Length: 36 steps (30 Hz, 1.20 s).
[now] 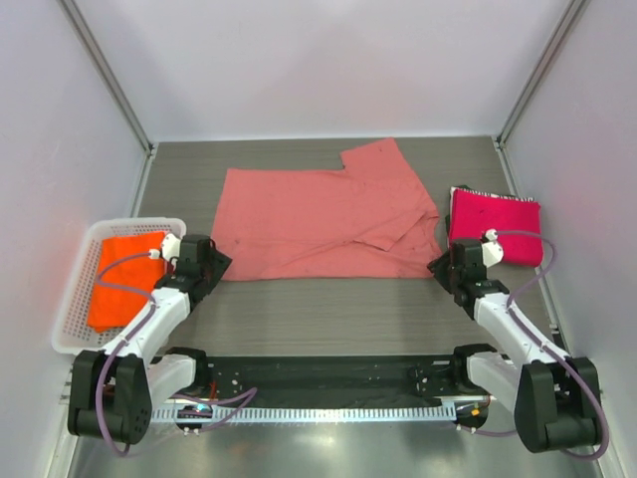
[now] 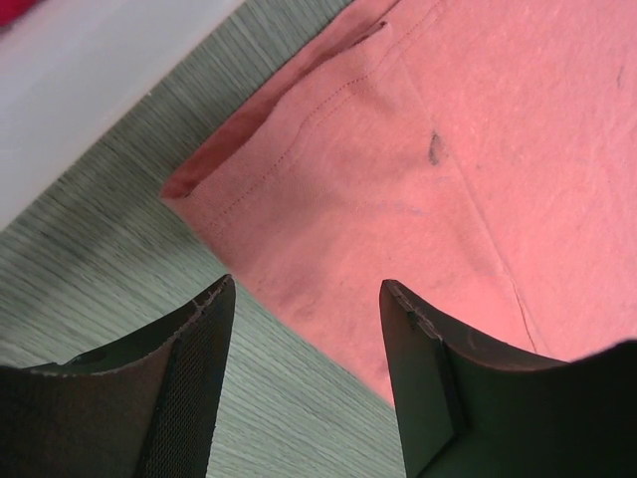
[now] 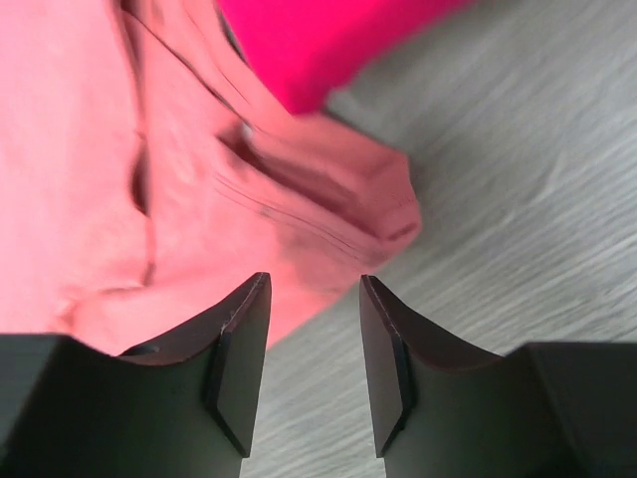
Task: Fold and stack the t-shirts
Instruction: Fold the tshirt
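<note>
The salmon-pink t-shirt (image 1: 323,221) lies spread on the table's middle, one sleeve folded over at its right. My left gripper (image 1: 215,263) is open and empty over its near left corner (image 2: 398,199). My right gripper (image 1: 439,267) is open and empty over its near right corner (image 3: 328,209). The magenta t-shirt (image 1: 495,227) lies folded at the right; it also shows in the right wrist view (image 3: 318,40). The bright orange t-shirt (image 1: 121,274) lies in the white basket (image 1: 72,324) at the left.
Grey walls enclose the table on three sides. A striped cloth edge (image 1: 488,194) peeks from under the magenta shirt. A black rail (image 1: 318,378) runs between the arm bases at the near edge.
</note>
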Tool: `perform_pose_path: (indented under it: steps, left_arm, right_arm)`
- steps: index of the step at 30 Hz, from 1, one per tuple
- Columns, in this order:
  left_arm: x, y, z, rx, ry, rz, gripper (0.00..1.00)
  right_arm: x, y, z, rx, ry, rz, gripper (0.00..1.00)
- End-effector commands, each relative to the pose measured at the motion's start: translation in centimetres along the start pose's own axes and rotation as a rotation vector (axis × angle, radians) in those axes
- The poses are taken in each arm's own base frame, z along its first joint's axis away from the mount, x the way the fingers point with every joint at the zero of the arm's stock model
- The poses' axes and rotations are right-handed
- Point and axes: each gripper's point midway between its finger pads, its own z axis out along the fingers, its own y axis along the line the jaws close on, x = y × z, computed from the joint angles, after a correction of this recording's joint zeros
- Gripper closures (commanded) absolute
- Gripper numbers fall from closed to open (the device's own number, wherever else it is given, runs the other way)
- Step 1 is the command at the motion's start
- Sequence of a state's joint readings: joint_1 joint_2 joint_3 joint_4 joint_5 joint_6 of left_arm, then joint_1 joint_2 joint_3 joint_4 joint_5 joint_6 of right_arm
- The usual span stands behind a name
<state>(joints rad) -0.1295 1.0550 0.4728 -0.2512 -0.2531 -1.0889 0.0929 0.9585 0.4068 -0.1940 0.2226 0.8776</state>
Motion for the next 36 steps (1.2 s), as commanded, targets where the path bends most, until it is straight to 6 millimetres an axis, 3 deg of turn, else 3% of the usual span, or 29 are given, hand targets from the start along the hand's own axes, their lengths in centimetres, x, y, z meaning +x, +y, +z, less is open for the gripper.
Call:
perform_pose_path:
  steps: [1,5,10,11,15,22,26,30,36]
  left_arm:
    - [0.1,2.1,0.0,-0.074,-0.011,-0.002,0.39]
    - [-0.1,2.1,-0.2,-0.077,-0.015,-0.004,0.39]
    - [-0.1,2.4,-0.4,-0.087,-0.021,-0.008,0.42]
    - [-0.2,2.4,-0.3,-0.089,-0.025,-0.009,0.42]
    - [0.1,2.7,-0.1,-0.102,-0.013,-0.003,0.44]
    - [0.8,3.4,0.8,-0.124,0.003,-0.006,0.60]
    - [1.3,3.5,1.3,-0.138,0.020,-0.011,0.61]
    - [1.4,3.9,1.9,-0.165,0.018,-0.012,0.53]
    - [2.6,5.1,2.8,-0.228,0.062,-0.003,0.58]
  right_arm:
    - [1.4,1.0,0.7,-0.036,0.050,0.032,0.53]
    - [2.8,0.2,2.0,0.007,0.096,0.031,0.54]
    - [2.4,-0.4,3.0,0.047,0.055,0.042,0.59]
    - [1.9,-0.5,3.2,0.063,0.032,0.041,0.63]
    - [1.2,-0.9,3.6,0.109,0.011,0.012,0.99]
    - [0.8,-0.5,2.8,0.071,-0.007,0.011,0.99]
    - [1.1,-0.5,2.6,0.055,0.001,0.014,0.99]
    - [1.3,-0.3,2.5,0.040,0.008,0.017,0.99]
    - [1.2,-0.1,2.3,0.030,0.004,0.019,0.99]
